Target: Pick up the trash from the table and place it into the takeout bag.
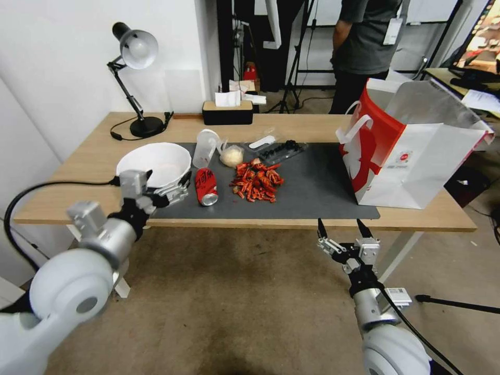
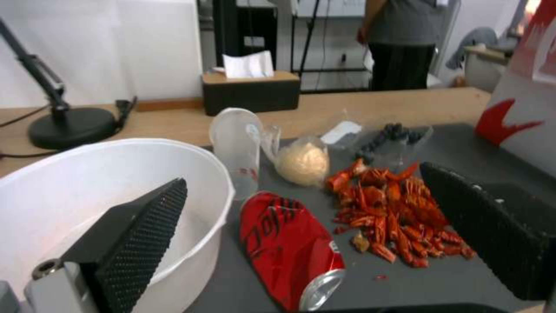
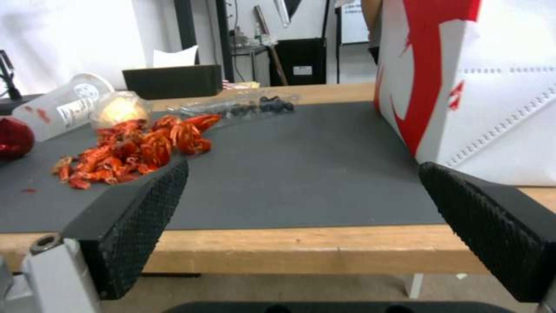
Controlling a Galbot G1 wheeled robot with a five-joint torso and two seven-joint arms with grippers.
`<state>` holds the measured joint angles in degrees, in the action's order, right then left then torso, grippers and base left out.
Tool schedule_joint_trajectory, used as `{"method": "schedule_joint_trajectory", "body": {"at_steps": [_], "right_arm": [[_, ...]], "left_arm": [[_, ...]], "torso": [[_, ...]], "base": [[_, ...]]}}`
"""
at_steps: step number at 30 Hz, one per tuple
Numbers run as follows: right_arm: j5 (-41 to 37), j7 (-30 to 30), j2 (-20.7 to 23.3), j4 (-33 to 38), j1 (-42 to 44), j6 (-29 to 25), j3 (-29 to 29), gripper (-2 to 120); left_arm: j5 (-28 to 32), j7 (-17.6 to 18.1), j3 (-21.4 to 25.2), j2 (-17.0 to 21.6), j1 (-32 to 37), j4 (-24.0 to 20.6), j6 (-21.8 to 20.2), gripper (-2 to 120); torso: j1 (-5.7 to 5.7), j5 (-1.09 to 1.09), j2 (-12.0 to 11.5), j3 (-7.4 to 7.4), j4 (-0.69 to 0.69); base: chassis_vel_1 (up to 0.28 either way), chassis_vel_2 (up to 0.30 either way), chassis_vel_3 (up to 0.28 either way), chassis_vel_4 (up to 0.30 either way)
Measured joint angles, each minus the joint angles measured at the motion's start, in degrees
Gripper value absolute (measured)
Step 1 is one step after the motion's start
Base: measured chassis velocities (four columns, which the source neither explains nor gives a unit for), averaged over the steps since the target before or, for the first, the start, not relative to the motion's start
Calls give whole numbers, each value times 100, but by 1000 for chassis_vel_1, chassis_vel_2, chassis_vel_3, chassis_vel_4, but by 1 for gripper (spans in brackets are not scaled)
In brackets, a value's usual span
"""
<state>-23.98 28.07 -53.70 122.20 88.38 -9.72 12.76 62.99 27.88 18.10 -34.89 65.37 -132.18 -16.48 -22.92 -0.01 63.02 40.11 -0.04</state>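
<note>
On the table [image 1: 94,156], a dark grey mat [image 1: 312,192] holds the trash. A white bowl [image 1: 153,161] sits at the left. Beside it are a clear cup on its side [image 1: 205,147], a dented red cola can [image 1: 206,186], a clear-wrapped whitish lump [image 1: 232,155], a pile of red shells [image 1: 257,181] and a clear tray [image 1: 281,151]. My left gripper [image 1: 165,182] is open at the bowl's near rim; the left wrist view has one finger [image 2: 139,230] over the bowl [image 2: 87,187], with the can [image 2: 289,248] between the fingers. My right gripper [image 1: 341,226] hangs open in front of the table's front edge. The takeout bag [image 1: 416,161] stands open at the right.
A black desk lamp [image 1: 136,57] and a tissue box [image 1: 227,112] stand at the table's back. My left arm's cable crosses the left edge. A person stands behind the table. Bare floor lies in front of the table.
</note>
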Motion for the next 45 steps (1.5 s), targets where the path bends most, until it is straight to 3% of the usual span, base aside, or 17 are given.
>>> {"method": "schedule_joint_trajectory", "body": {"at_steps": [2, 3, 6, 7, 10, 14, 16, 17, 20, 21, 23, 28, 39, 45], "right_arm": [[6, 3, -40, 14, 22, 15, 8, 100], [6, 3, -40, 14, 22, 15, 8, 100], [21, 9, -64, 16, 17, 38, 2, 100], [21, 9, -64, 16, 17, 38, 2, 100], [35, 15, -84, -5, -12, 56, 1, 100], [36, 18, -96, -16, -21, 64, 2, 100], [38, 24, -107, -31, -23, 73, 19, 100], [38, 24, -107, -31, -23, 73, 19, 100], [38, 28, -115, -48, -15, 74, 65, 100], [38, 28, -115, -48, -15, 74, 65, 100], [38, 29, -131, -60, 5, 73, 94, 100], [38, 28, -152, -81, 22, 67, 139, 100], [24, 15, -208, -164, -36, 36, 143, 100], [24, 7, -234, -175, -31, 30, 133, 100]], "left_arm": [[159, 81, -772, 107, -897, 294, -222, 100], [159, 81, -772, 107, -897, 294, -222, 100], [317, 224, -1516, 158, -1778, 524, -599, 100], [317, 224, -1516, 158, -1778, 524, -599, 100], [486, 356, -2386, 202, -2620, 722, -974, 100], [647, 408, -2689, 166, -3015, 817, -1242, 100], [986, 546, -3190, -40, -3828, 1066, -1745, 100], [986, 546, -3190, -40, -3828, 1066, -1745, 100], [1303, 930, -3712, -300, -4531, 1404, -2175, 100], [1303, 930, -3712, -300, -4531, 1404, -2175, 100], [1688, 1373, -3993, -538, -4855, 1634, -2411, 100], [2092, 1857, -4250, -972, -5089, 2031, -2563, 100], [2248, 2247, -4596, -1414, -5201, 2621, -2598, 100], [2238, 2369, -4693, -1473, -5224, 2824, -2591, 100]], "torso": [[0, 1, 0, 0, 4], [0, 1, 0, 0, 4], [0, 3, 0, -1, 3], [0, 3, 0, -1, 3], [0, 2, 0, 0, 5], [0, 1, 0, 0, 5], [0, 3, 1, -1, 4], [0, 3, 1, -1, 4], [0, 3, 1, 0, 4], [0, 3, 1, 0, 4], [0, 2, 1, 0, 3], [1, 2, 1, 0, 4], [1, 2, 1, 0, 4], [1, 1, 1, 0, 4]], "base": [[0, 0, 0, 0], [0, 0, 0, 0], [0, 0, 0, 0], [0, 0, 0, 0], [0, 0, 0, 0], [0, 0, 0, 0], [0, 0, 0, 0], [0, 0, 0, 0], [0, 0, 0, 0], [0, 0, 0, 0], [0, 0, 0, 0], [0, 0, 0, 0], [0, 0, 0, 0], [0, 0, 0, 0]]}}
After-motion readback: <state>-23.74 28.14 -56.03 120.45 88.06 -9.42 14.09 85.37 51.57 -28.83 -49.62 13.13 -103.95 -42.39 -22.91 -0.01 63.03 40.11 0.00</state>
